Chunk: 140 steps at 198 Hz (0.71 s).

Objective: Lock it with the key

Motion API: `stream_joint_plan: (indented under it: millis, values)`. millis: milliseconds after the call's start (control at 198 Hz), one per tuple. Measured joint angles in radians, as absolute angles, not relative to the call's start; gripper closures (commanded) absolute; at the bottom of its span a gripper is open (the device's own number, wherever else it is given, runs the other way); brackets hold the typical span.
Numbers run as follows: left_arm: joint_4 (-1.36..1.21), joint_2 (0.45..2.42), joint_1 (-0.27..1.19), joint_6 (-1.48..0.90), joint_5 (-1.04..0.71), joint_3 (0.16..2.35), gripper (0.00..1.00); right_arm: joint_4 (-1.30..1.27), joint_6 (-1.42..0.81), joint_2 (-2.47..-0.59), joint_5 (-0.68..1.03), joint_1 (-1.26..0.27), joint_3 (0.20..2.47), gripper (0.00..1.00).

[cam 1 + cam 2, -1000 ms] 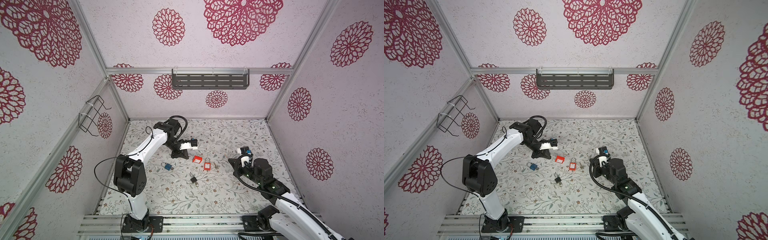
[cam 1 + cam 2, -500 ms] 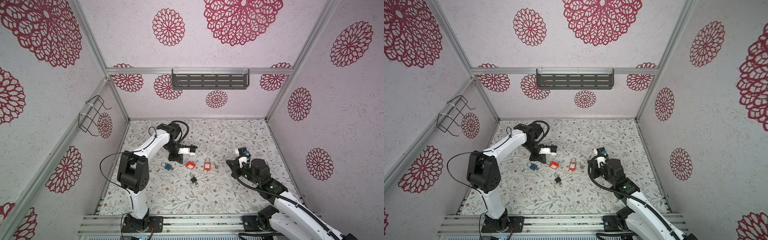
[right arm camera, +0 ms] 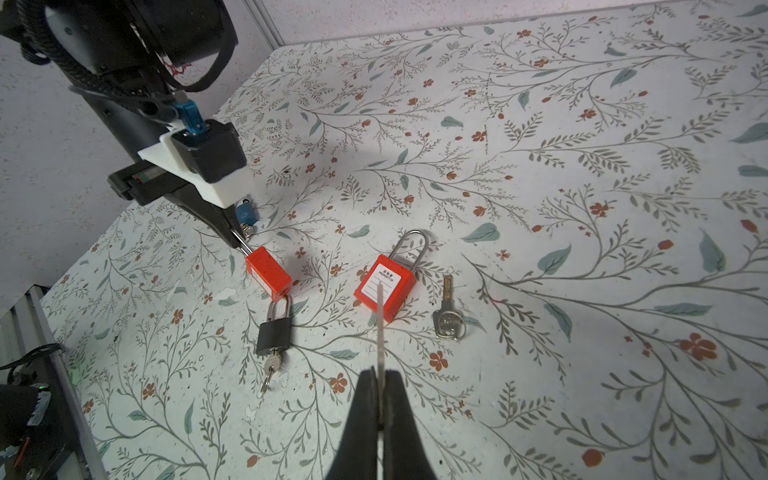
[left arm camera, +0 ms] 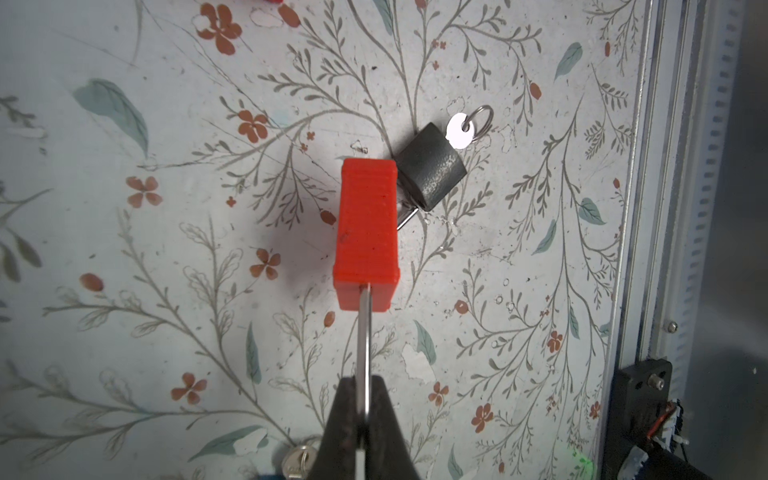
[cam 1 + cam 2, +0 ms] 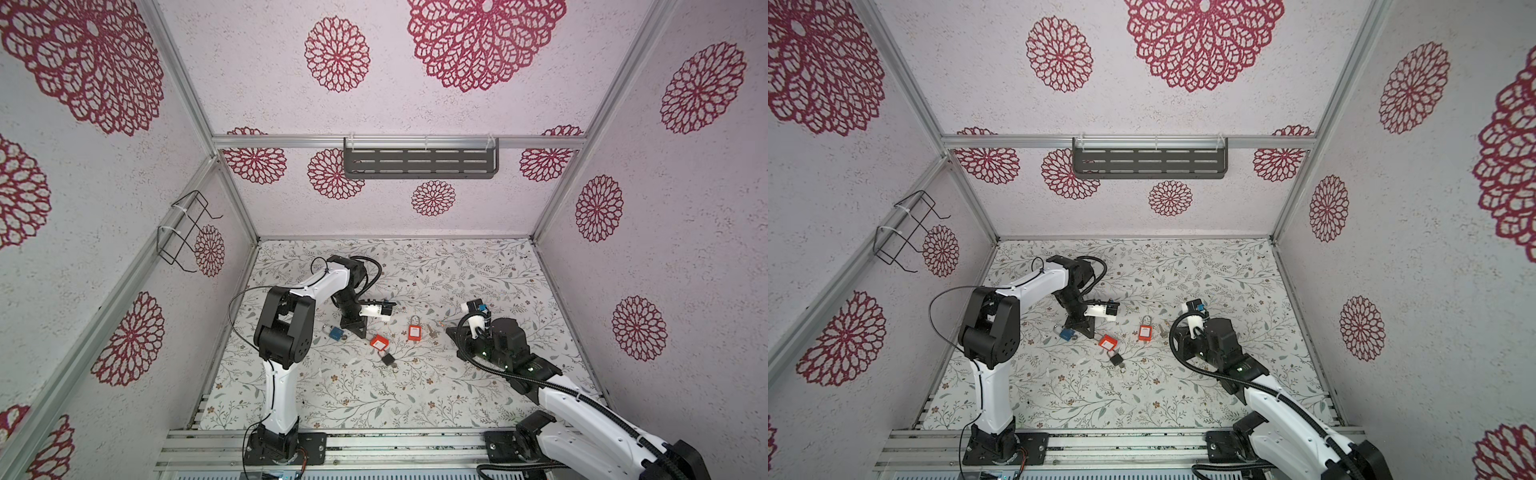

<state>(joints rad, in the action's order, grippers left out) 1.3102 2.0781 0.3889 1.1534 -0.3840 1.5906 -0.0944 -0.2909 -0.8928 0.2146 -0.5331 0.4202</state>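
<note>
Your left claw [image 4: 363,384] is clamped on the red padlock [image 4: 365,232] by its metal stem; right claw [image 3: 380,376] is pinched together near the key [image 3: 446,322].

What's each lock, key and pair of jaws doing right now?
Left gripper: jaws shut on red padlock, by its shackle.
Right gripper: jaws shut on thin key, seen edge-on.
Other red padlock: lying flat, shackle closed.
Black padlock: lying flat, key inserted.
Loose key: lying flat.
Blue padlock: on table, partly hidden.

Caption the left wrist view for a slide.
Left gripper, shut, holds red padlock by a thin metal part; black padlock with key lies just beyond.
</note>
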Motion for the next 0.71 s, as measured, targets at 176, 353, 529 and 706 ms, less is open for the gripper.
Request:
stream_joint_plan:
  millis: [176,353,529,706]
  values:
    - [1.307,2.096,0.384,1.157,-0.382,1.612,0.94,-0.105,-0.29,-0.945,0.218,-0.533,0.42,1.0]
    - [1.301,2.131,0.382,1.151,-0.379,1.665,0.91,-0.111,-0.289,-1.014,0.236,-0.533,0.43,1.0]
    - [1.29,2.178,0.379,1.135,-0.369,1.713,0.84,-0.116,-0.282,-1.036,0.249,-0.533,0.436,1.0]
    - [1.273,2.21,0.379,1.125,-0.358,1.728,0.81,-0.128,-0.281,-1.04,0.263,-0.533,0.436,1.0]
